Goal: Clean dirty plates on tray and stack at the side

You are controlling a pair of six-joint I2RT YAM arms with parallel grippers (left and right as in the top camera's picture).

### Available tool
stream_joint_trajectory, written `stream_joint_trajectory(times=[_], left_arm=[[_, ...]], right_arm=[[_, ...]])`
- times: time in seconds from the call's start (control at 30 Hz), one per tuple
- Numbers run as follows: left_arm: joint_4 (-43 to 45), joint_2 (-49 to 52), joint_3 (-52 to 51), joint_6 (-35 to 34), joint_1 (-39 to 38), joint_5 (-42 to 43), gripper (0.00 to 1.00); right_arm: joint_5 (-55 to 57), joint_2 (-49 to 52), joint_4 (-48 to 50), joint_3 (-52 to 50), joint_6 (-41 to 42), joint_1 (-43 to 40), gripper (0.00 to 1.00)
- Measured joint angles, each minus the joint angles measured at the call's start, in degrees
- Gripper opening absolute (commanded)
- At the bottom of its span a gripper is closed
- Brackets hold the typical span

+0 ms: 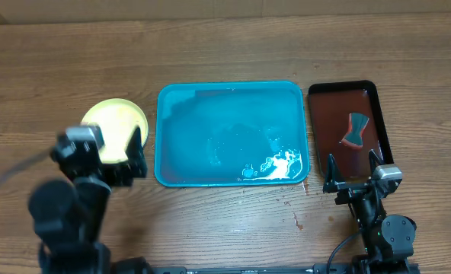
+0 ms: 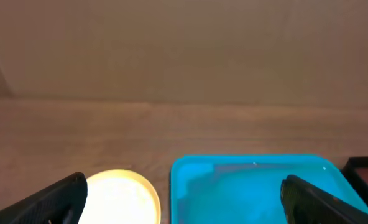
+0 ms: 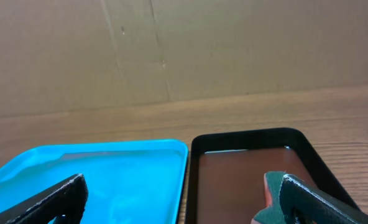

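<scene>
Currently the left gripper (image 2: 184, 183) stands wide open with nothing between its fingers (image 2: 55, 199). Only the two dark tips enter the left wrist view from the bottom corners; the rest is cut off. Overhead, that arm is blurred, and its body covers the near edge of a pale yellow plate (image 1: 116, 122). The plate sits on the bare table (image 1: 225, 46), just left of the turquoise tray (image 1: 181, 106) and apart from it. Whether one plate or a stack lies there cannot be told; only a single top face shows, and no smears can be made out on it.

The right gripper (image 3: 183, 180) is likewise spread wide and empty. It hangs at the near end of the dark brown-red tray (image 3: 234, 168), which lies just right of the turquoise tray. A sponge (image 1: 356, 131) rests inside the dark tray. In the right wrist view, one finger hides part of the sponge.

The turquoise tray holds no plate. White foam (image 1: 280, 163) gathers in its near right corner, and the floor looks wet. A small reddish mark (image 1: 297, 221) shows on the table in front of it, too small to identify.
</scene>
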Motion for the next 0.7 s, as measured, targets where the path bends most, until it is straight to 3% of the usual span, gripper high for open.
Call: stream_joint_trajectory(times=[0.33, 0.7], left_arm=[[12.6, -21.7, -25.6, 2.3, 0.0, 1.0, 1.0], [13.9, -29.3, -36.6, 9.6, -2.6, 1.0, 1.0]], right_arm=[[0.0, 0.0, 0.0, 0.0, 0.0, 0.0, 1.0], [0.0, 0.0, 0.0, 0.0, 0.0, 0.0, 1.0]])
